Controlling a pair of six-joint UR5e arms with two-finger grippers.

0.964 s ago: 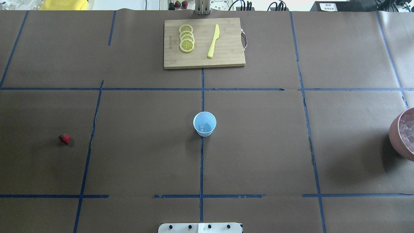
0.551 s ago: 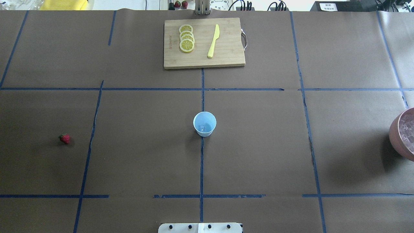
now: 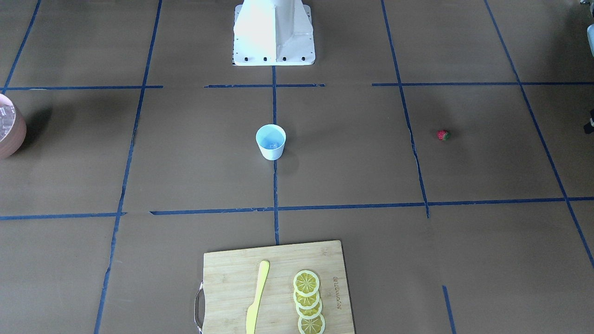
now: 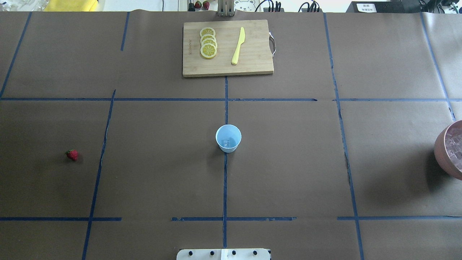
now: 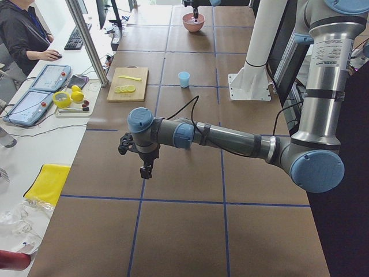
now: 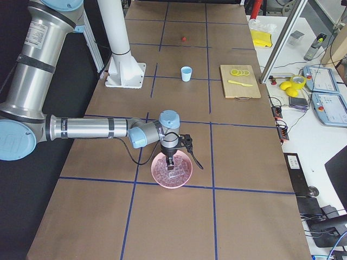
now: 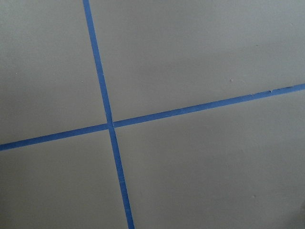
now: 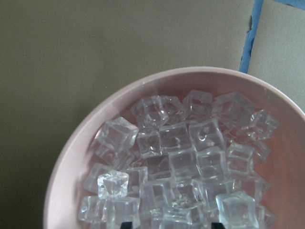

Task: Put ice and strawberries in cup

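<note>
The pink bowl (image 4: 449, 151) is cut off by the overhead view's right edge. What lies in the cup (image 4: 228, 138) is too small to be made out, and the left gripper (image 5: 145, 172) is seen with its jaws empty

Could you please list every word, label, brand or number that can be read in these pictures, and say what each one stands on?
No text can be quoted; all of it is too small or blurred.
Cutting board: engraved brand mark by one short edge, unreadable.
White sign at the overhead view's top right: dark characters, blurred.
Right arm: small forearm label, unreadable.
Left arm: printed label on its upright tube, unreadable.
</note>
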